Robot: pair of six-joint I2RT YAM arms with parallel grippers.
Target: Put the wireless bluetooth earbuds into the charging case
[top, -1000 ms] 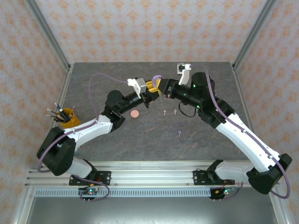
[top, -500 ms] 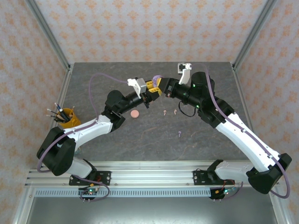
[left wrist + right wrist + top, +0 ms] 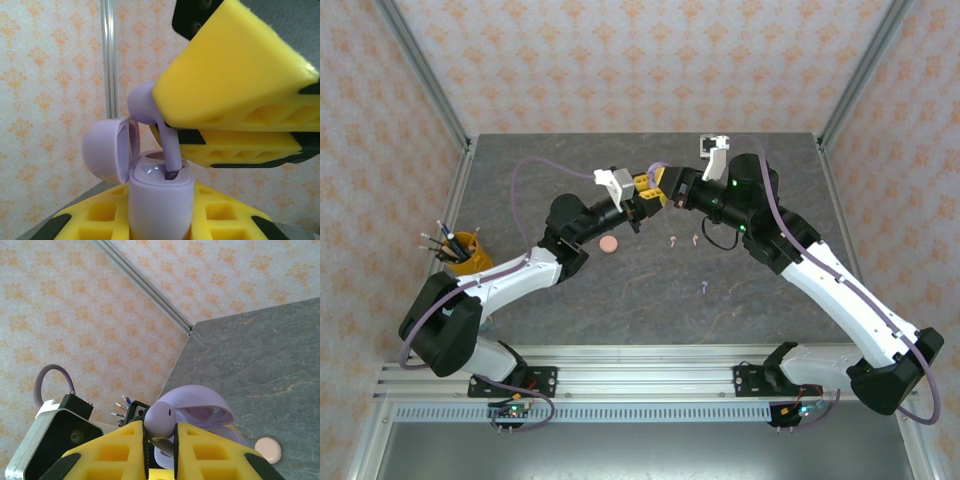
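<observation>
My left gripper is shut on a lilac charging case, held upright off the table with its lid swung open to the left. My right gripper meets it from the right, shut on a lilac earbud between its yellow fingers. The earbud's stem tip sits at the mouth of a slot in the case top. From the right wrist, the earbud's head sticks out between the pads, with the open lid just behind. Two pink earbuds and another lilac earbud lie on the table.
A round pink case lies shut on the grey table below the grippers, also seen as the pink case from the right wrist. A yellow cup of pens stands at the left edge. Patterned walls and metal posts enclose the table.
</observation>
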